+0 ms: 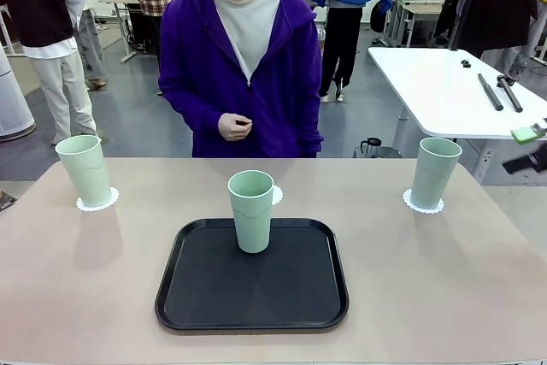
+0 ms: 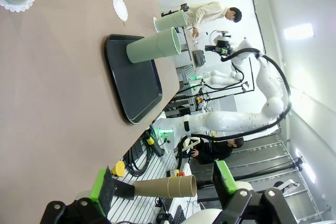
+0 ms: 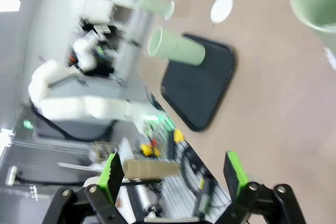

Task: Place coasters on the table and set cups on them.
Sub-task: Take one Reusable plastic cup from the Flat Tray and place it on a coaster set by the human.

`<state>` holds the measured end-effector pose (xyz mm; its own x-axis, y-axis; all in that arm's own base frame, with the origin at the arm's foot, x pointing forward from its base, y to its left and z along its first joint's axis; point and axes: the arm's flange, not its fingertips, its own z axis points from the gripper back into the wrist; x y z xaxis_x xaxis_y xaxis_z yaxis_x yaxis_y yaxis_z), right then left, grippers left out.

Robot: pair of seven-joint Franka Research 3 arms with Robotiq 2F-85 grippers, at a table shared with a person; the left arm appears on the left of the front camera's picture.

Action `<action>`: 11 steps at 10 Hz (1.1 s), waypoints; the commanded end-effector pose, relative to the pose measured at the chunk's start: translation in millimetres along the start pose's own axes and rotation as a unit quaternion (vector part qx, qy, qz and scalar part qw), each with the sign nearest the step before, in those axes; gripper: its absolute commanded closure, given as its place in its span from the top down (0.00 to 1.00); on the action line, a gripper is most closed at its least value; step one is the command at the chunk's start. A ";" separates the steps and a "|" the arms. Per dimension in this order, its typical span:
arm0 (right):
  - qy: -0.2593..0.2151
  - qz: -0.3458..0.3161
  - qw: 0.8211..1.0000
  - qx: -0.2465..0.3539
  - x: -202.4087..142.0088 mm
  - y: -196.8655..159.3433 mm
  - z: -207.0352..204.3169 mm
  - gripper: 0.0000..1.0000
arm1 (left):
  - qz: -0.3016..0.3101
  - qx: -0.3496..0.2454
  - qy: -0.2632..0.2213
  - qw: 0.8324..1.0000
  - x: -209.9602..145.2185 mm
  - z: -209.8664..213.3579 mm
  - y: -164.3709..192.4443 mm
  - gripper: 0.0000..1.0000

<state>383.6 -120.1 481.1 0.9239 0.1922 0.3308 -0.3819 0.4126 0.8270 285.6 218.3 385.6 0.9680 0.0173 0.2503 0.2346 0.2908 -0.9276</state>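
Note:
Three mint-green cups stand on the tan table. The left cup sits on a lacy white coaster, and the right cup on another coaster. The middle cup stands upright on the black tray, with a bare coaster just behind it, partly hidden. My left gripper is open and empty, off the table's near edge, facing the tray cup. Likewise open and empty, my right gripper hangs back from the tray cup and the bare coaster.
A person in a purple hoodie stands at the far side, one hand held at the waist. A white table with dark tools is at the back right. Broad bare tabletop lies either side of the tray.

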 end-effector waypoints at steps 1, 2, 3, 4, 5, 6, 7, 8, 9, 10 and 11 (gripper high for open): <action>0.068 0.092 0.986 -0.125 39.0 53.7 -48.7 1.00 | -0.007 -0.005 -0.006 1.000 -0.7 2.1 -1.4 1.00; 0.088 0.133 0.973 -0.170 52.9 79.0 -79.6 1.00 | -0.007 -0.005 -0.006 1.000 -0.7 2.1 -1.4 1.00; 0.105 0.182 0.955 -0.211 61.0 100.7 -116.0 1.00 | -0.007 -0.005 -0.006 1.000 -0.7 2.1 -1.4 1.00; 0.129 0.233 0.933 -0.242 63.1 116.5 -152.5 1.00 | -0.007 -0.005 -0.006 1.000 -0.7 2.1 -1.4 1.00; 0.142 0.284 0.910 -0.265 66.3 127.0 -189.9 1.00 | -0.007 -0.005 -0.006 1.000 -0.7 2.1 -1.4 1.00; 0.160 0.324 0.893 -0.270 67.1 127.3 -219.1 1.00 | -0.007 -0.005 -0.006 1.000 -0.7 2.1 -1.4 1.00; 0.181 0.356 0.872 -0.282 66.9 122.0 -245.5 1.00 | -0.007 -0.005 -0.006 1.000 -0.7 2.1 -1.4 1.00; 0.199 0.375 0.856 -0.294 68.4 115.0 -268.6 1.00 | -0.007 -0.005 -0.006 1.000 -0.7 2.1 -1.4 1.00; 0.216 0.386 0.844 -0.303 65.4 105.0 -291.3 1.00 | -0.007 -0.005 -0.006 1.000 -0.7 2.1 -1.4 1.00; 0.226 0.393 0.838 -0.304 66.1 98.3 -306.2 1.00 | -0.007 -0.005 -0.006 1.000 -0.7 2.1 -1.4 1.00; 0.236 0.397 0.835 -0.300 66.8 91.5 -318.1 1.00 | -0.007 -0.005 -0.006 1.000 -0.7 2.1 -1.4 1.00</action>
<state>395.0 213.4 439.6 0.3354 0.8786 0.3399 -0.9373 0.3474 0.0268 285.5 218.4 385.5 0.9681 0.0178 0.2499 0.2341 0.2909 -0.9277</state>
